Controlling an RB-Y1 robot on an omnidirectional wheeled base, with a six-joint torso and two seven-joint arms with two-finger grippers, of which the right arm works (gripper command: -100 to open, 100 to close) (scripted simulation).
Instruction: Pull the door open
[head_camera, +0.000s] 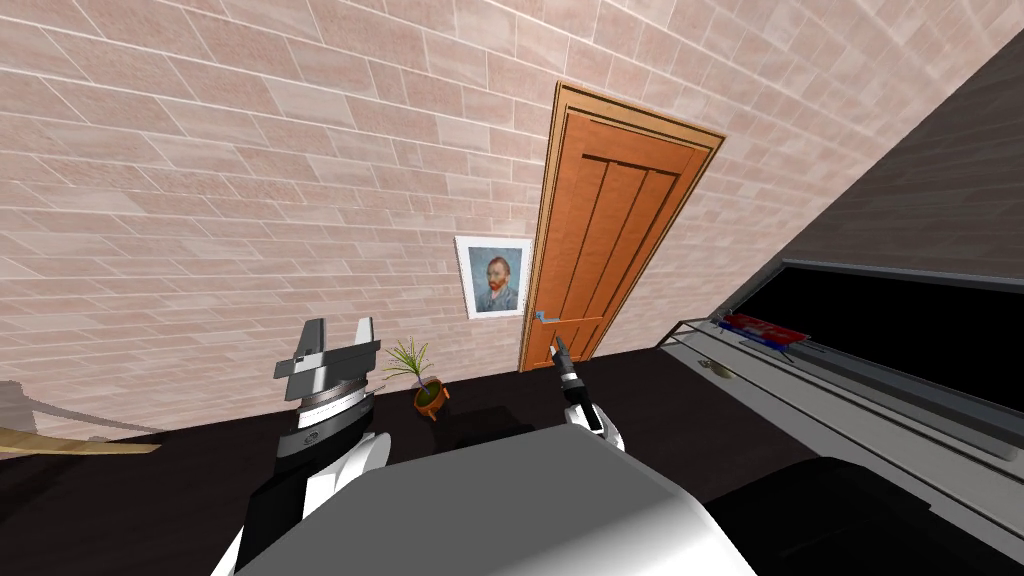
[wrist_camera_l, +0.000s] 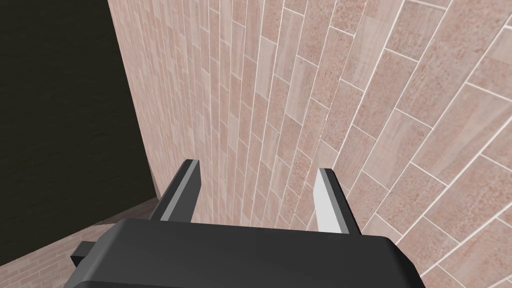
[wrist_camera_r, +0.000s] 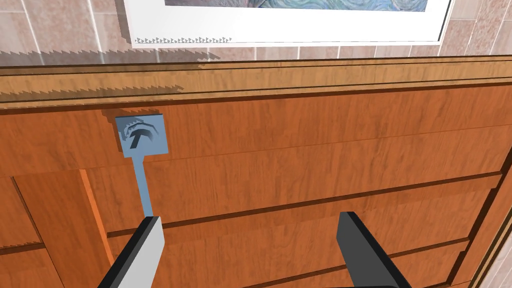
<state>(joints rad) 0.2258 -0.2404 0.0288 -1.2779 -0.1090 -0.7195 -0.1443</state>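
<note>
An orange wooden panelled door (head_camera: 610, 250) stands closed in the brick wall, with a blue-grey lever handle (head_camera: 547, 318) on its left side. My right gripper (head_camera: 558, 350) is held out in front of the door just below the handle. In the right wrist view the door (wrist_camera_r: 310, 165) is close, and the handle (wrist_camera_r: 142, 165) runs from its square plate down to one of my fingers (wrist_camera_r: 145, 245). That gripper (wrist_camera_r: 252, 235) is open and grips nothing. My left gripper (head_camera: 340, 345) is raised at my left, open and empty (wrist_camera_l: 257, 192), facing the brick wall.
A framed portrait (head_camera: 494, 277) hangs left of the door. A small potted plant (head_camera: 425, 378) stands on the dark floor below it. A grey counter (head_camera: 830, 400) with a red-and-blue item (head_camera: 765, 330) runs along the right, under a black area.
</note>
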